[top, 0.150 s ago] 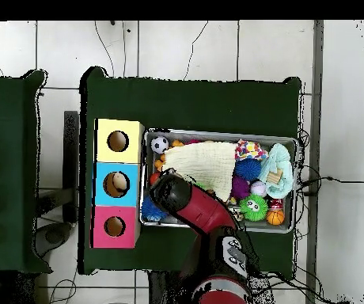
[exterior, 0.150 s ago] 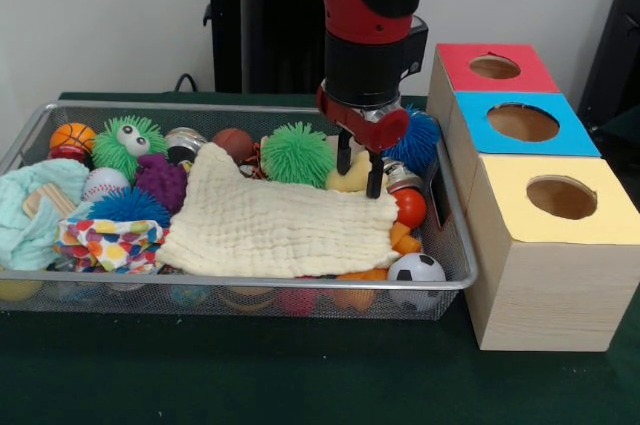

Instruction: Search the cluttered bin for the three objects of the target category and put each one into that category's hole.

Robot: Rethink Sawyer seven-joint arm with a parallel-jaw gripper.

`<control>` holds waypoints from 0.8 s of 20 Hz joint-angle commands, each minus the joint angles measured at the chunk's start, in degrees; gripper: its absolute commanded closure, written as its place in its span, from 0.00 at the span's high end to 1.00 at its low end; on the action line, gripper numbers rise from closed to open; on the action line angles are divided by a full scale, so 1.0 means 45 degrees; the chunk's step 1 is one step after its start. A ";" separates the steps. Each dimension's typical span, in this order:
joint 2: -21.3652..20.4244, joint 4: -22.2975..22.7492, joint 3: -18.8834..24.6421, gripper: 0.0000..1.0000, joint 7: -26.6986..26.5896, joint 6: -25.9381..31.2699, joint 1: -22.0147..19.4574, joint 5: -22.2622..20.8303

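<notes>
tool [exterior, 0.150 s ago: 360, 176] hangs open and empty over the bin's [exterior, 0.150 s ago: 455, 245] right end; pale yellow toy [exterior, 0.150 s ago: 352, 180] sits right under it, looks squishy and light, so pinch across its middle

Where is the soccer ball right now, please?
In the front view, the soccer ball sits in the bin's near right corner, beside the cream cloth, nearest the yellow box.

The cream cloth [exterior, 0.150 s ago: 280, 220] hides the toys beneath; the arm [top, 0.150 s ago: 193, 202] covers the end effector overhead.
</notes>
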 commanded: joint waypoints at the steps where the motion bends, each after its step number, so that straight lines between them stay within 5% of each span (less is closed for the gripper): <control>1: 0.0958 -0.0254 0.0967 1.00 0.1908 0.1571 -0.0222 0.0178; 16: 0.1131 -0.0319 0.0030 1.00 0.1818 0.3903 0.0231 -0.0527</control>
